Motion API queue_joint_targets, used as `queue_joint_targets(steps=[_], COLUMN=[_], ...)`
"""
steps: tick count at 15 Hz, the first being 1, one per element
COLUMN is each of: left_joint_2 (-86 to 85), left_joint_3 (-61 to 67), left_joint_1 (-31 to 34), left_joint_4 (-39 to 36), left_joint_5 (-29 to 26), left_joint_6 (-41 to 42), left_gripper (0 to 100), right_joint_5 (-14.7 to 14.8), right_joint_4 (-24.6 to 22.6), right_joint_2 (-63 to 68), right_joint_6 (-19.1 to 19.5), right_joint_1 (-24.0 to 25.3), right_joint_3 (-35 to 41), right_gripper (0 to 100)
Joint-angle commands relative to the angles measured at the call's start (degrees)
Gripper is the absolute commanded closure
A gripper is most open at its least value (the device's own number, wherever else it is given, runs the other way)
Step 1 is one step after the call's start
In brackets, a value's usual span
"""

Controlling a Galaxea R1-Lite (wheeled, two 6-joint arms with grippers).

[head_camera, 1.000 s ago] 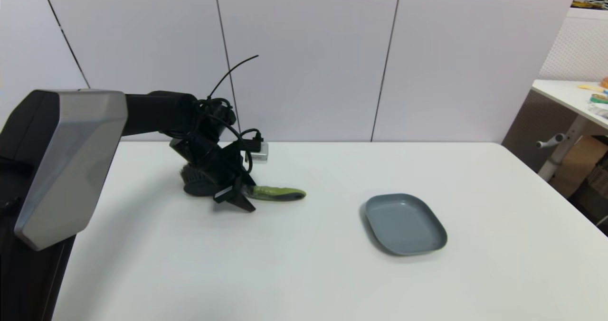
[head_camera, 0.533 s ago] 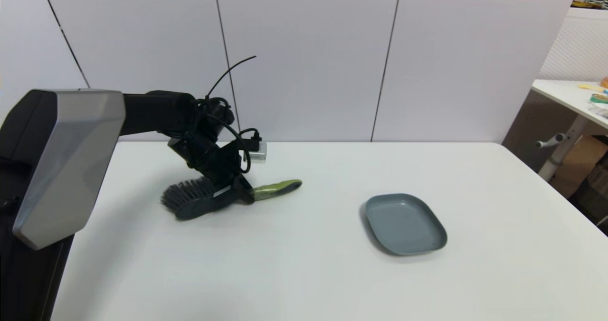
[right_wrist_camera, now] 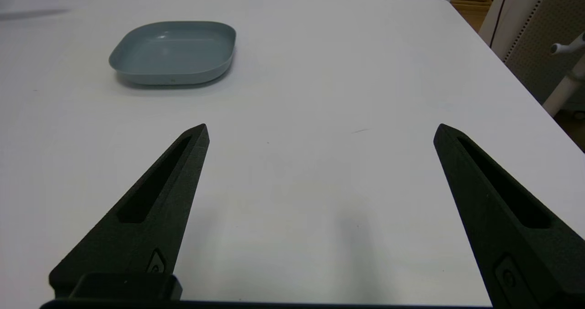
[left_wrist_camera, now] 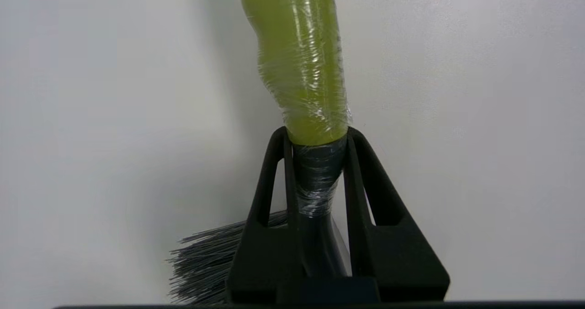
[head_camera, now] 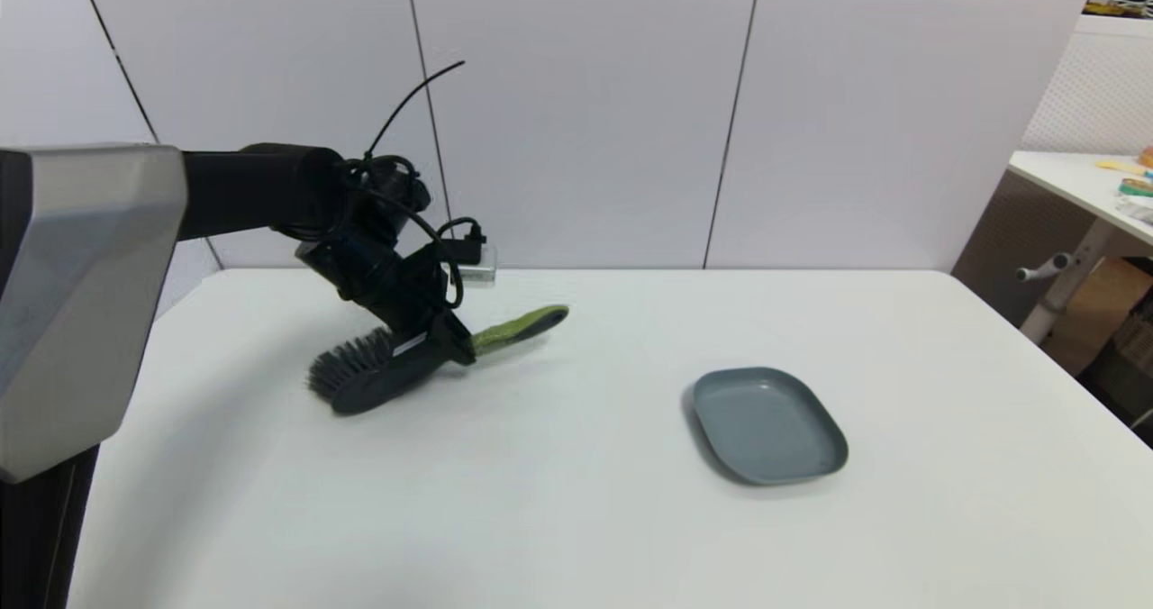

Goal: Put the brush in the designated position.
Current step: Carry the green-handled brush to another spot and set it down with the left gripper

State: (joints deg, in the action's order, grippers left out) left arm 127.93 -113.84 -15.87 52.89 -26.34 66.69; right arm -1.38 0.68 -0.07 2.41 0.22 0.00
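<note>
Left gripper (head_camera: 448, 349) clenches the brush (head_camera: 410, 366) at its film-wrapped neck, bristles fanned, lime handle tilted up, well left of the smooth grey tray (head_camera: 767, 424). Right gripper (right_wrist_camera: 320, 133) hovers over the white bench (head_camera: 576, 501), fingers spread, grasping nothing.

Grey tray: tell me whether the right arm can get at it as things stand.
Probably yes: the right end effector is open, and only bare table lies between it and the grey tray, which holds nothing.

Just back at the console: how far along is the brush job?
Done: the left hand is shut on the neck of the lime-handled, dark-bristled brush, which hangs tilted, handle end up. In hand: the lift, over the white table's left side. Left: carry it right to the empty grey rounded tray and release. The right hand is open, idle.
</note>
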Motion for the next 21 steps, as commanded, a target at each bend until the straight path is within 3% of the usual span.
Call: queue_joint_targets(steps=[1,21], left_joint_2=[-2.42,-8.13], left_joint_3=[0.02,0.02], left_joint_1=[-0.12,-2.94], left_joint_4=[0.28,0.19], left_joint_5=[-0.11,-0.02], left_joint_6=[0.54,0.37], left_gripper=[100,100], right_joint_5=[-0.03,-0.03], right_joint_4=[0.02,0.02], right_joint_2=[-0.10,0.07], right_joint_6=[0.05,0.05], right_joint_1=[0.04,0.04], right_joint_3=[0.09,0.09], right_gripper=[0,0])
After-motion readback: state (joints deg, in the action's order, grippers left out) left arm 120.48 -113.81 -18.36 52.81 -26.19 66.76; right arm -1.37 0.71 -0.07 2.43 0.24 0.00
